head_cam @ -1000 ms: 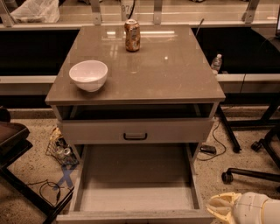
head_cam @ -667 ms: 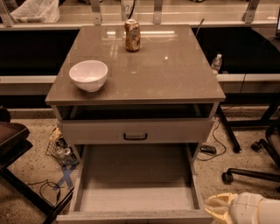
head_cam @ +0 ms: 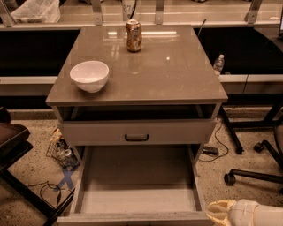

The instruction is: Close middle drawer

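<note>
We see the bench [head_cam: 177, 75], a grey-brown cabinet with a glossy top, filling the middle of the view. On its top, a white bowl [head_cam: 89, 75] sits near the left edge. A soda can [head_cam: 133, 35] stands upright toward the back, well apart from the bowl. Just under the bench top there is a dark gap. Below that is the uppermost drawer [head_cam: 177, 131], its flat front carrying a small dark pull handle [head_cam: 136, 137] at centre. The middle drawer [head_cam: 137, 176] is beneath it, pulled far out from the bench toward us. Its bare floor and side walls are exposed, and its front edge lies along the bottom of the view. The claw [head_cam: 219, 213], cream-coloured on a pale arm, is low at the bench's front right corner, just beside the right end of the middle drawer's front. We cannot tell whether it touches the drawer, but it is shut. On the ledge to the right of the bench stands a small water bottle [head_cam: 218, 64]. An office chair base [head_cam: 254, 170] rests on the speckled floor to the bench's right, and a blue tape cross [head_cam: 66, 176] marks the floor to its left. A white plastic bag [head_cam: 35, 11] lies behind the bench, at the back left.
</note>
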Available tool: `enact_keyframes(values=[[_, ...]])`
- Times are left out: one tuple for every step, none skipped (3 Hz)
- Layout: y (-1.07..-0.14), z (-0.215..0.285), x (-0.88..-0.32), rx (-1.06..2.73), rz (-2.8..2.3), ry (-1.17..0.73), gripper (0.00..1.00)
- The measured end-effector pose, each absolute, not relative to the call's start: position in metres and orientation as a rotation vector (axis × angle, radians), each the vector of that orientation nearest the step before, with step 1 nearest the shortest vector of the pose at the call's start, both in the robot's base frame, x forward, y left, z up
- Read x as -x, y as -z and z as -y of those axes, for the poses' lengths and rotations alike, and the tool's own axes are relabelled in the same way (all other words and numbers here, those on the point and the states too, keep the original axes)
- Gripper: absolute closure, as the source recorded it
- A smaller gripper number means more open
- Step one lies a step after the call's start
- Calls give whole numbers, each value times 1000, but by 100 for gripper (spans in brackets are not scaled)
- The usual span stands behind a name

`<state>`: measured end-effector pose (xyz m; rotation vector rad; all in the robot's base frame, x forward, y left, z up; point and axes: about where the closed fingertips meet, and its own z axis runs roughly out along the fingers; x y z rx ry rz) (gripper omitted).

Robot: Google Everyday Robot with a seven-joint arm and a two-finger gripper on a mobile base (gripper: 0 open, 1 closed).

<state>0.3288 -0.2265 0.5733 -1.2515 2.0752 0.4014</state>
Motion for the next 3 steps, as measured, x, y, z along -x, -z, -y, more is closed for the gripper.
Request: enact_keyframes(values=[[-547,231,-330,1285,-2055,-376,100],[-524,236,-328,1305,-2018,-344,100],[-496,242,-324,1319,-1982,-329,100]])
